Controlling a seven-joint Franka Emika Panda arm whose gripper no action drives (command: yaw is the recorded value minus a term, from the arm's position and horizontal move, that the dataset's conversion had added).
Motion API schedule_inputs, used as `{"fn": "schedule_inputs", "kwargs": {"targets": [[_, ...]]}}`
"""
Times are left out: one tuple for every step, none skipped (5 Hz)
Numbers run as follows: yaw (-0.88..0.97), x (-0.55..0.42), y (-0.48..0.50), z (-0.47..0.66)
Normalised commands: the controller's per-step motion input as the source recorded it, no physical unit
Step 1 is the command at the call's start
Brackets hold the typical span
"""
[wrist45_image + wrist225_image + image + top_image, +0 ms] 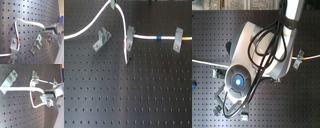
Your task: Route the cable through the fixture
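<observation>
The white cable (91, 25) runs in from the first exterior view's left, arcs up to my gripper (111, 4) at the top edge, then drops to a slim grey clip (129, 39). It carries on past its blue band (156, 36) through a second clip (178, 40). My gripper (46, 31) is shut on the cable (27, 23) in both wrist views. The fixture (101, 40), a broad grey two-pronged bracket, stands below the raised cable with nothing in its slot. It also shows in the first wrist view (37, 44) and the second wrist view (10, 79).
Everything sits on a black perforated board (134, 95). In the second exterior view the arm's pale body (252, 55) and its black hoses hide most of the scene; only cable ends (309, 57) and one clip (297, 62) show.
</observation>
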Motion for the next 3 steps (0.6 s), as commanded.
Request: {"fn": "schedule_inputs", "kwargs": {"targets": [[0.27, -0.397, -0.238, 0.61], [0.30, -0.272, -0.149, 0.38], [0.42, -0.181, -0.077, 0.31]]}}
